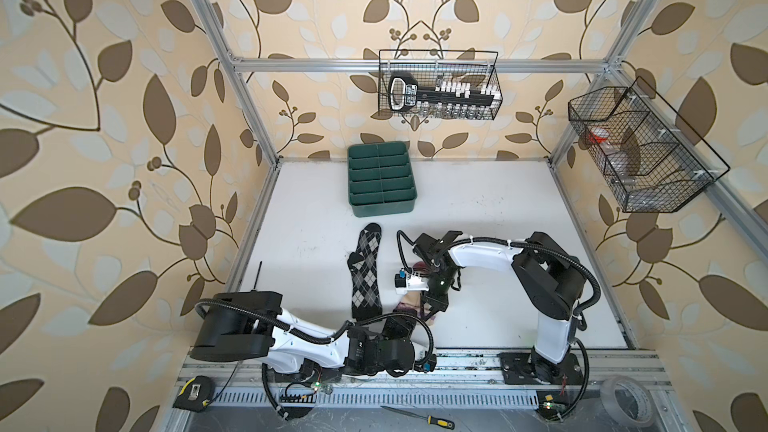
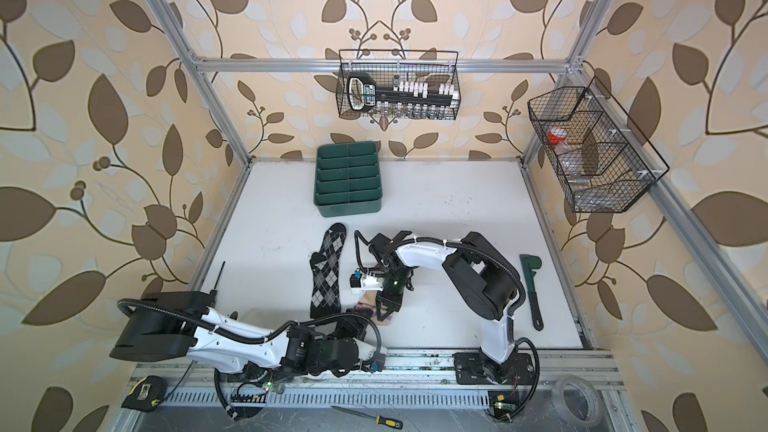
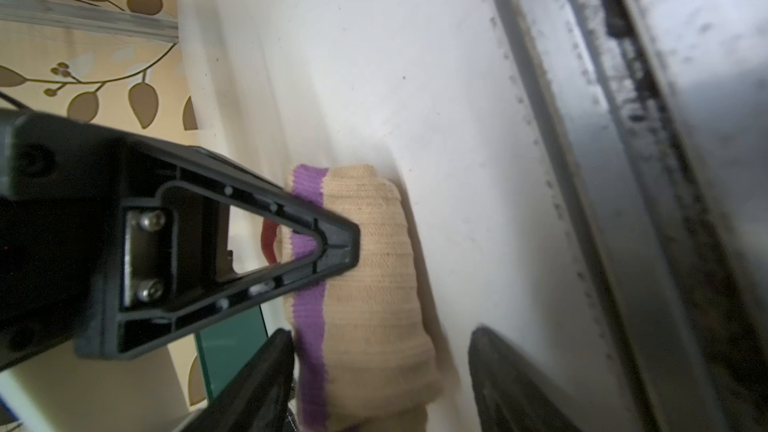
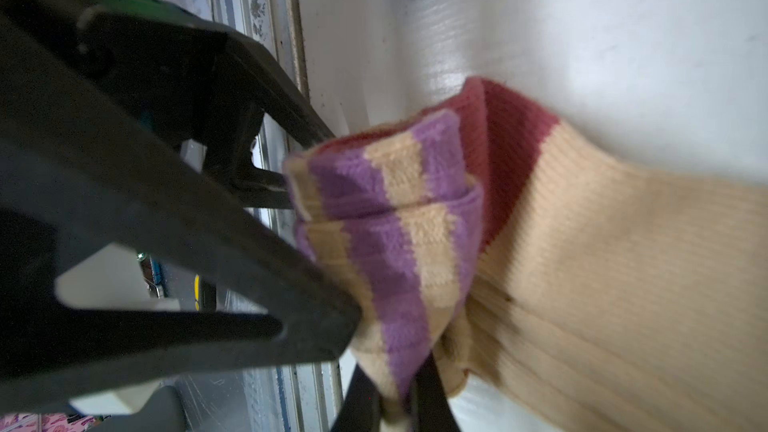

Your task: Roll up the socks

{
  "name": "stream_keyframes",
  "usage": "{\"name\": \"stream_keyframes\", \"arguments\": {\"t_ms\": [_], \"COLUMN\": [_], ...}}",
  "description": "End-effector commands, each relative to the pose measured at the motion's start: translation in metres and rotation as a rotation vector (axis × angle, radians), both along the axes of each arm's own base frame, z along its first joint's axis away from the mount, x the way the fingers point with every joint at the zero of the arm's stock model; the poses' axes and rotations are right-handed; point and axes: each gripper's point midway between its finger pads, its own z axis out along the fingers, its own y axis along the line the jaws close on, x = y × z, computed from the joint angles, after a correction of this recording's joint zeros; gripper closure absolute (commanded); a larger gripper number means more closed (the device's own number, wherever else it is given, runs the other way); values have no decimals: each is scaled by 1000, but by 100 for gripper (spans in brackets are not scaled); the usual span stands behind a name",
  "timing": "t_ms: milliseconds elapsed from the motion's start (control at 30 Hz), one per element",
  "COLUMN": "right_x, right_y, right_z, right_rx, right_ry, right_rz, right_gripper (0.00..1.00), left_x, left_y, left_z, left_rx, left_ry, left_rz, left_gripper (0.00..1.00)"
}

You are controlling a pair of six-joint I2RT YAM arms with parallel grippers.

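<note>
- Right now my right claw (image 4: pixel 320 259) is clenched on the beige sock (image 4: pixel 602 263), pinching its folded, purple-striped cuff end. The maroon band lies just behind that fold.
- My left claw (image 3: pixel 380 338) stands released, one finger either side of the sock's rolled beige bulk. The near-side finger is clear of the fabric; whether the one by the purple stripe touches, I cannot tell.
- The beige sock sits close to the near edge of the table (image 1: pixel 498 209), about mid-width and just right of the near end of the argyle sock (image 1: pixel 365 272). That one lies flat and unrolled, running near to far.
- I judge the beige knit light, soft, limp and stretchy, grippy rather than slippery, and in no way fragile. It will not keep a shape, so the roll should spring loose if let go.
- The best hold looks to be across the thick of the roll, squeezing through all layers, not one outer ply.
- The argyle sock should be pinched at an end edge.
</note>
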Motion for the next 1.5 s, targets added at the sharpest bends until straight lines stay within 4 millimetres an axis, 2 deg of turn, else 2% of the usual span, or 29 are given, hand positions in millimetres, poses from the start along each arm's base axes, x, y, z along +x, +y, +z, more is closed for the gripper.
{"name": "stream_keyframes", "arguments": {"t_ms": [0, 267, 300, 367, 733, 767, 967, 1067, 1167, 1200, 1267, 1333, 1400, 1467], "right_x": [-7, -9, -8, -7, -6, -5, 4, 11, 26, 36, 60, 90, 122, 141], "right_y": [-8, -9, -10, -11, -10, -10, -12, -15, -25, -28, -39, -57, -84, -111], "right_z": [-2, 4, 5, 6, 4, 5, 4, 12, 33, 43, 68, 94, 131, 167], "right_rx": [-24, 6, 9, 15, 16, 18, 7, 53, 100, 114, 136, 129, 109, 88], "right_ry": [-2, -21, -25, -24, -13, -17, -82, -147, -269, -331, -472, -646, -876, -1077], "right_rz": [25, 19, 17, 9, 0, 0, -13, -3, -27, -47, -113, -214, -341, -461], "right_gripper": [93, 94, 94, 93, 92, 90, 63, 53, 51, 51, 51, 51, 51, 51], "left_x": [3, 6, 6, 6, 2, 0, -9, -12, -16, -17, -19, -18, -18, -19], "left_y": [-1, 1, 4, 5, 6, 5, 5, 3, 2, 2, -2, -2, -2, -7], "left_z": [-10, -17, -26, -28, -37, -37, -44, -41, -36, -36, -23, -15, -5, 5], "left_rx": [7, 13, 45, 51, 86, 90, 129, 129, 114, 120, 78, 63, 32, -11], "left_ry": [12, 48, 48, 53, 83, 91, 158, 189, 252, 290, 357, 438, 533, 612], "left_rz": [28, 51, 53, 56, 51, 48, 32, 32, 34, 34, 31, 40, 50, 49], "left_gripper": [33, 36, 38, 38, 57, 58, 71, 73, 73, 73, 72, 72, 72, 71]}}
